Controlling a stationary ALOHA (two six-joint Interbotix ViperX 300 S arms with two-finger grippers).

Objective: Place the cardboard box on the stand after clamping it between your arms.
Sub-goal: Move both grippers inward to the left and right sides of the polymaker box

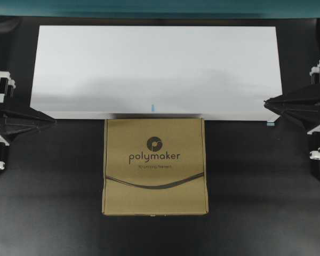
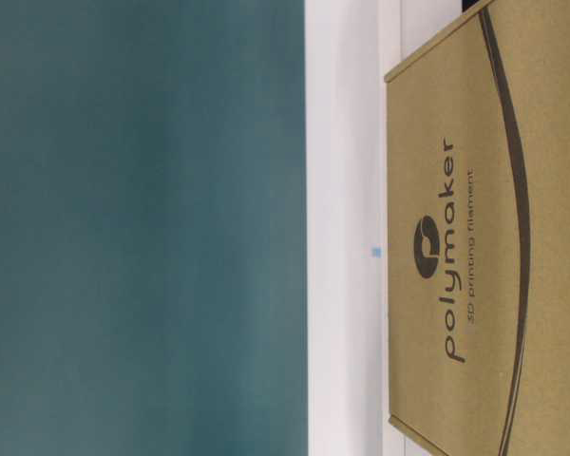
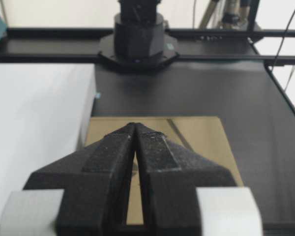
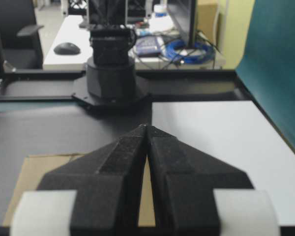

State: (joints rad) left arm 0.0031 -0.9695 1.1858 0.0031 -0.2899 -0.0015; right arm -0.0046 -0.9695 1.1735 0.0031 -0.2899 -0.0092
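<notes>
Two arms: one waits at each side of the black table (image 1: 53, 213), well apart from the box, so nothing is being squeezed.
Left gripper (image 1: 54, 121): its two black pads are pressed tight together at the tip, and it holds nothing.
Right gripper (image 1: 264, 102): shut tight the same way, and its grip is empty too.
Why shut: I think closed tips make a firm, pointy end for pushing on the sides of the box.
Cardboard box (image 1: 154, 166): it lies flat on the table in the middle, brown, with the "polymaker" name facing up.
Box and stand: the far edge of the box sits right up against the front edge of the stand.
Stand (image 1: 96, 69): a wide, low, white block behind the box, with a plain top.
On the stand: only a tiny blue mark (image 1: 153, 107) shows at its front edge.
Inside the box: it is closed, so I cannot tell what is in it.
Job so far: not begun, I think.
</notes>
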